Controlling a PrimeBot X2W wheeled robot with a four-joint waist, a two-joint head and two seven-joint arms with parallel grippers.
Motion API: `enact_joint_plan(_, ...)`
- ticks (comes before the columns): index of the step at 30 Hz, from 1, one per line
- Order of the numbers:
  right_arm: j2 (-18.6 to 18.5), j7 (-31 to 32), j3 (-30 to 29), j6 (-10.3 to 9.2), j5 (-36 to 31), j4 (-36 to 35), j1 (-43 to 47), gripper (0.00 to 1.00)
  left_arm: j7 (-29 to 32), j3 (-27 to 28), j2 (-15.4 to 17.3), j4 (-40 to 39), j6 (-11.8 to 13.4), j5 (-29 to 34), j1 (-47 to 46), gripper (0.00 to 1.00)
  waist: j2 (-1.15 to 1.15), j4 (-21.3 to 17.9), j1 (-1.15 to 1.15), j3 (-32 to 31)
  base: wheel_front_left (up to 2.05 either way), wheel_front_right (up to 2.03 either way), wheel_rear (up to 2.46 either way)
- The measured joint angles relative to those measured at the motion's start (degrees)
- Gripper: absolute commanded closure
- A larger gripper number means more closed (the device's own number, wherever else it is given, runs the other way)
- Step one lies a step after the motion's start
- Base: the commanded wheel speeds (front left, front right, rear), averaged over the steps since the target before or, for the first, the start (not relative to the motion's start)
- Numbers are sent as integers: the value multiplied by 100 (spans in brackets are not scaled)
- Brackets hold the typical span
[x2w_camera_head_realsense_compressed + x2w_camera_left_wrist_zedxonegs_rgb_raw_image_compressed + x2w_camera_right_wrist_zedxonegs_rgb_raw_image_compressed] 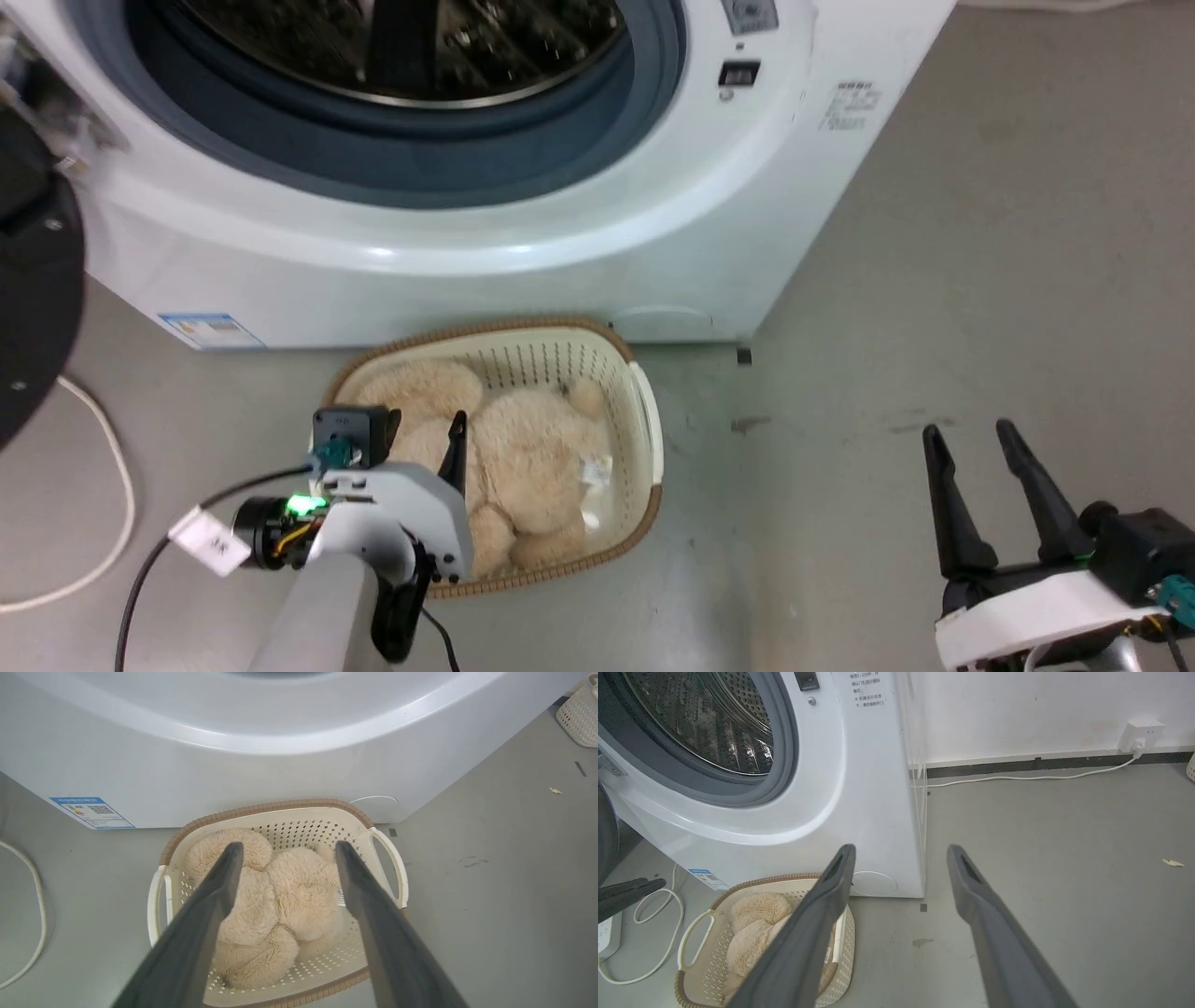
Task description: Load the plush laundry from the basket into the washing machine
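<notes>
Left wrist view: the left gripper hangs over the basket, its two fingers spread wide with nothing held between them.
Laundry: the plush laundry lies directly below the gripper, inside the basket, piled in rounded lobes and not yet lifted.
Feel: it looks soft, light and squashy. The long pile would likely slip if only the fur were pinched, and a loose lobe may sag or trail once raised.
Hold: the thick middle lobe straight under the gripper seems the best place, pressed deep so the fingers close on bulk, not fluff. The small white tag looks too flimsy to pull on.
Basket: it stands on the floor under the gripper, far rim just beside the machine's front; whether they touch I cannot tell.
Washer: the washing machine rises beyond the gripper, its port open on the steel drum.
Right arm: the right gripper hovers well apart from the basket over bare floor, fingers parted and empty.
</notes>
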Motion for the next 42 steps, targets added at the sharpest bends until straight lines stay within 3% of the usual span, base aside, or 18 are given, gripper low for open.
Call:
enact_joint_plan(16, 0, -194, -79, 0, 428, -246, -182, 0, 573, -346, 248, 1214, 346, -191, -1112, 0, 0, -203, 0, 1240, 0, 0, 0)
enact_joint_plan(42, 0, -526, -152, 0, 1078, -626, -182, 0, 365, -710, 733, 2698, 878, -700, -2618, 0, 0, -436, -1, 3023, 0, 0, 0)
